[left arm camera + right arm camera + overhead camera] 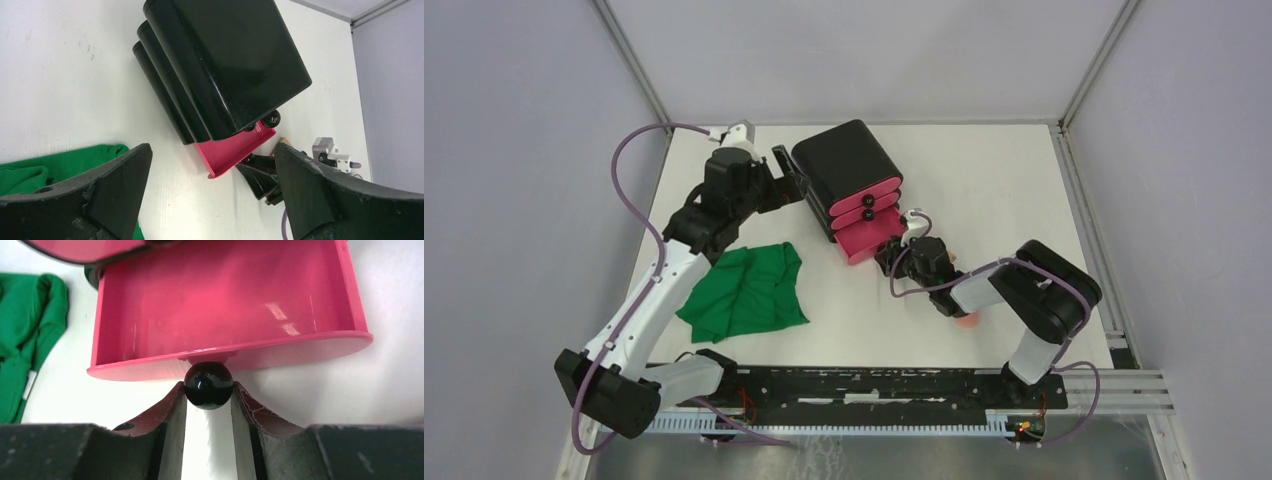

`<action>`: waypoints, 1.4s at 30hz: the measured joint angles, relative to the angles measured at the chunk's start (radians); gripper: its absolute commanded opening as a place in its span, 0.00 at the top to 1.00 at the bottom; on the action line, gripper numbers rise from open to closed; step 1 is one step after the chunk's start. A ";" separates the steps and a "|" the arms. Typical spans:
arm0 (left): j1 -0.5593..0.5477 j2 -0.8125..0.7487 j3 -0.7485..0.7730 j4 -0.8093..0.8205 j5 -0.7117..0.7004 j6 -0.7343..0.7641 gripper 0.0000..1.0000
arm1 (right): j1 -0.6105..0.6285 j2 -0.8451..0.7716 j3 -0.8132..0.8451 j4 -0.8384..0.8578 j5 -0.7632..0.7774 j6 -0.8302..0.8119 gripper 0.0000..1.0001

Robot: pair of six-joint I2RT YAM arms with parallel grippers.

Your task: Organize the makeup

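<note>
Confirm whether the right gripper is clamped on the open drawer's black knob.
Yes, the right gripper has its two fingers pressed against both sides of the black knob on the open pink drawer.

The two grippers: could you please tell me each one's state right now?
Left gripper: open, holding nothing.
Right gripper: closed on the black knob of the pink drawer.

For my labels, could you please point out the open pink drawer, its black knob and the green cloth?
open pink drawer (225,305): right wrist view, inner floor.
black knob (208,385): right wrist view, front of ball.
green cloth (744,292): top view, centre.
</note>
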 measured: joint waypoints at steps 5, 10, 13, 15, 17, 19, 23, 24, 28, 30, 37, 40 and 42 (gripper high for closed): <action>0.000 -0.012 -0.018 0.000 0.013 0.000 0.01 | 0.015 -0.113 -0.075 -0.084 -0.006 -0.004 0.79; 0.000 -0.024 -0.024 0.004 0.029 0.000 0.01 | 0.024 -0.192 -0.103 -0.174 -0.003 -0.015 0.56; 0.000 -0.029 -0.029 0.005 0.032 -0.001 0.01 | 0.024 -0.232 -0.103 -0.241 0.006 -0.021 0.41; 0.000 -0.034 -0.035 0.005 0.039 -0.001 0.01 | 0.024 -0.278 -0.103 -0.291 0.018 -0.023 0.35; 0.000 -0.039 -0.038 0.004 0.046 -0.001 0.01 | 0.024 -0.339 -0.103 -0.351 0.028 -0.024 0.32; -0.005 -0.042 -0.037 0.004 0.054 0.000 0.01 | 0.024 -0.430 -0.096 -0.459 0.049 -0.022 0.31; -0.072 -0.035 -0.018 -0.010 0.043 0.006 0.01 | 0.026 -0.655 -0.058 -0.721 0.156 0.021 0.12; -0.113 -0.028 -0.004 -0.018 0.030 0.011 0.01 | 0.026 -0.710 -0.048 -0.780 0.195 0.053 0.14; -0.270 0.015 0.042 -0.021 -0.004 0.026 0.01 | 0.015 -0.901 0.020 -1.112 0.379 0.213 0.13; -0.335 0.042 0.049 -0.027 -0.026 0.027 0.01 | 0.002 -0.932 0.062 -1.267 0.436 0.278 0.05; -0.544 0.218 0.106 -0.085 -0.131 0.027 0.01 | -0.203 -0.847 0.142 -1.593 0.384 0.371 0.01; -0.553 0.243 0.105 -0.114 -0.141 0.027 0.01 | -0.265 -0.787 0.142 -1.669 0.320 0.385 0.01; -0.552 0.240 0.102 -0.114 -0.147 0.027 0.01 | -0.272 -0.735 0.142 -1.695 0.271 0.386 0.01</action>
